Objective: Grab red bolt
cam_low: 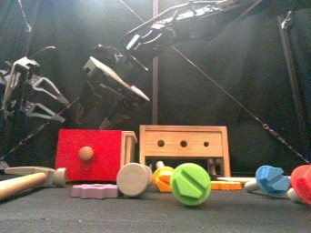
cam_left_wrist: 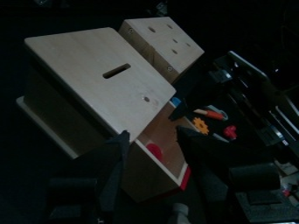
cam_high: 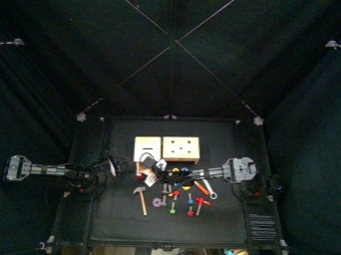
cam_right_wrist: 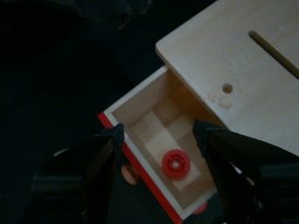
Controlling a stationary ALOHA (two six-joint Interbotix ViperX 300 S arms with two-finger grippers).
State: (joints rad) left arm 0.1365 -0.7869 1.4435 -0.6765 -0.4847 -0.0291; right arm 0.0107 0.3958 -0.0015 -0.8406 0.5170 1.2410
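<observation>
Right pincer (cam_right_wrist: 158, 140) is wide open above the pulled-out drawer (cam_right_wrist: 158, 118) of the red-fronted box. Red bolt (cam_right_wrist: 177, 163) lies inside on the drawer floor. Drop straight down, jaws clear of the walls, straddle the head, then close.

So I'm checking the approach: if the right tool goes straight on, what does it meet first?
Probably the red bolt lying in the open red drawer; the right tool, jaws wide, frames it, though depth is unclear.

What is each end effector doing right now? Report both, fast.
Left end effector: open, holding nothing, near the wooden box.
Right end effector: wide open, empty, over the drawer with the red bolt inside.
</observation>
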